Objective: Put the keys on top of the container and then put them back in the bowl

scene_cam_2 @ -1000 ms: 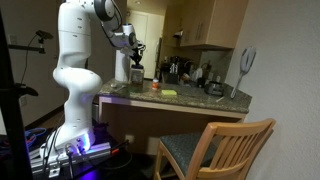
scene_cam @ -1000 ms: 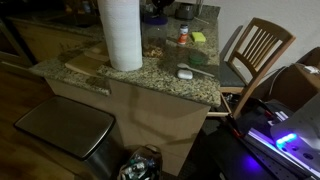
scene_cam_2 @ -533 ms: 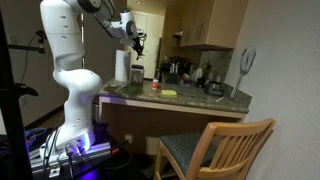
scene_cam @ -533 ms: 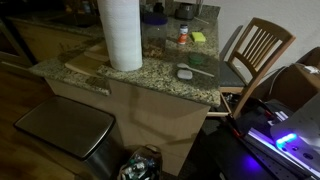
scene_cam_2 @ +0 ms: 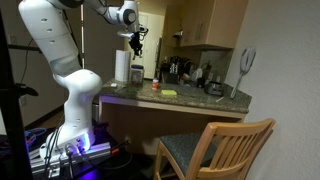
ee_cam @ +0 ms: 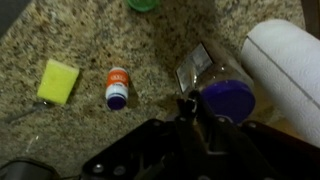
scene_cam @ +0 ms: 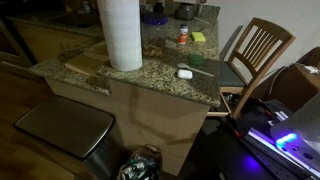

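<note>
My gripper (ee_cam: 191, 104) is raised high above the counter and appears in an exterior view (scene_cam_2: 137, 42). Its fingers are close together, with a small shiny piece, apparently the keys (ee_cam: 193, 99), between the tips. Something dark hangs below the gripper. Right under it in the wrist view is the clear jar with a blue-purple lid (ee_cam: 231, 98), which also shows in an exterior view (scene_cam: 153, 17). The small low white container (scene_cam: 184, 73) sits near the counter's front edge, away from the gripper. It is out of the wrist view.
A tall white paper-towel roll (scene_cam: 122, 35) (ee_cam: 291, 60) stands next to the jar. A clear glass piece (ee_cam: 197, 66), a small orange-and-white bottle (ee_cam: 117, 88), a yellow sponge (ee_cam: 58, 80) and a green object (ee_cam: 143, 4) lie on the granite counter (scene_cam: 150, 75). A wooden chair (scene_cam: 258, 50) stands beside it.
The arm has lifted: my gripper rose from just above the jar to well above the counter. Nothing on the counter has moved.
</note>
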`<state>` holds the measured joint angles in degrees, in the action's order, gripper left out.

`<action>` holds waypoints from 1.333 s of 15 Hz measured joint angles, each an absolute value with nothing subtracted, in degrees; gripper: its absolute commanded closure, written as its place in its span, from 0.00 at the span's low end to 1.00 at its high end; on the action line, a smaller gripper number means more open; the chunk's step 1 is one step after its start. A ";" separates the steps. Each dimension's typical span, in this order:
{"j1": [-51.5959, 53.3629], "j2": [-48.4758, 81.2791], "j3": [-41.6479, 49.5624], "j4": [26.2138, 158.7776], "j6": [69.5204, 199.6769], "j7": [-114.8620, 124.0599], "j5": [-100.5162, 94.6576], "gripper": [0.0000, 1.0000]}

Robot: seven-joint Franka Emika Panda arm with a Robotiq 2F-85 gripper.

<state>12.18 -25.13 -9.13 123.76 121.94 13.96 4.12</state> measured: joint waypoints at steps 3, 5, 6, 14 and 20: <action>12.02 -27.25 -8.18 125.74 114.24 13.63 5.21 0.96; 12.03 -27.64 -8.09 128.23 112.56 13.50 7.24 0.96; 12.05 -27.62 -8.09 129.97 112.54 13.39 8.68 0.96; 12.05 -26.81 -8.23 137.87 114.64 13.23 12.38 0.96; 11.45 -22.11 -9.76 140.10 125.95 13.73 11.65 0.96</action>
